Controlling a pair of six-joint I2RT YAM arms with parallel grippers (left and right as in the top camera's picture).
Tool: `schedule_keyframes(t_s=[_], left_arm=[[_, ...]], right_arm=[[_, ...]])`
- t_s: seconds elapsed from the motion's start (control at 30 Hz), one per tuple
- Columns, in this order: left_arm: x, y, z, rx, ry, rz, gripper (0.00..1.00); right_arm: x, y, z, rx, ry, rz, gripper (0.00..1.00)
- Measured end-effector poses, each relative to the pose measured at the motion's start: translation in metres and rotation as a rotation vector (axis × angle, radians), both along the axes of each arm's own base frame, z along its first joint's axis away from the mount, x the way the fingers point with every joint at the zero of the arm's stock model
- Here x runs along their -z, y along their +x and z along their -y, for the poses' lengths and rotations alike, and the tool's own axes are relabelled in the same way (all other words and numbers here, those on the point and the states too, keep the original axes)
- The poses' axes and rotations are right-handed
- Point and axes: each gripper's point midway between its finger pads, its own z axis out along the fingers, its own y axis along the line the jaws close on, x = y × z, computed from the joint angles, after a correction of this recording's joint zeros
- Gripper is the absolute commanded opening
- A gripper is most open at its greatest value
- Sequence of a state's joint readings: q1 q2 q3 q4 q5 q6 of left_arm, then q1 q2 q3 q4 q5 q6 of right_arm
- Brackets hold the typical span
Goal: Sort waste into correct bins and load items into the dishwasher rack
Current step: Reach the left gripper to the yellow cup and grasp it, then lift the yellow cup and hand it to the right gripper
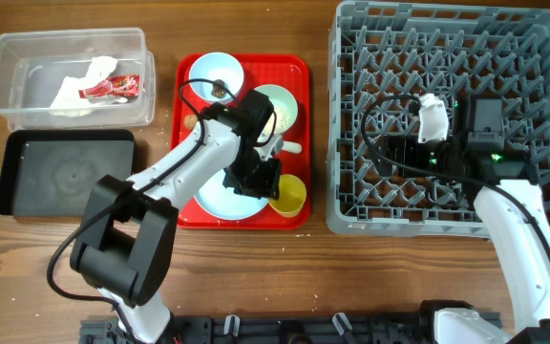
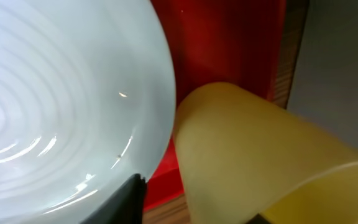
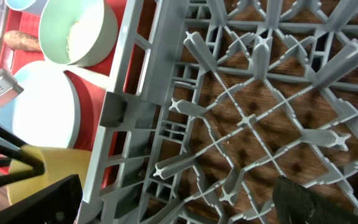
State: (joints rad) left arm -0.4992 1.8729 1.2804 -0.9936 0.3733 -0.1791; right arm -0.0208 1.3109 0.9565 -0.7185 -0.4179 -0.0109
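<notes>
My left gripper [image 1: 264, 182] is low over the red tray, closing, its fingers [image 2: 197, 208] straddling the near wall of the small yellow cup [image 1: 290, 196] [image 2: 247, 155], beside the pale blue plate [image 1: 220, 198] [image 2: 61, 93]. One bowl [image 1: 214, 71] holds a dark brown lump [image 1: 220, 89]. The other bowl [image 1: 277, 107] [image 3: 76, 31] holds rice. A brown stick [image 1: 191, 122] [image 3: 20, 40] and the white spoon [image 1: 289, 146] lie on the tray. My right gripper [image 1: 396, 153] [image 3: 173, 205] is open and empty over the grey rack [image 1: 351, 215] [image 3: 123, 112], near its left wall.
The clear tub [image 1: 8, 100] at the far left holds a crumpled napkin [image 1: 82, 81] and a red wrapper [image 1: 115, 87]. The black tray [image 1: 27, 201] lies just in front of it. The red tray [image 1: 299, 72] sits close against the rack's left wall.
</notes>
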Motion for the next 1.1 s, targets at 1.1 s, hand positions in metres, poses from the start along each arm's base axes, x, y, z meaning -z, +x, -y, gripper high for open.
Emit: schedule_keyframes(t_s=[1.1], left_arm=[[-0.239,0.055,0.011,-0.121,-1.136,-0.039,0.04]], right_arm=[[-0.177,-0.012,-0.142,-0.710,0.700,0.565,0.96]])
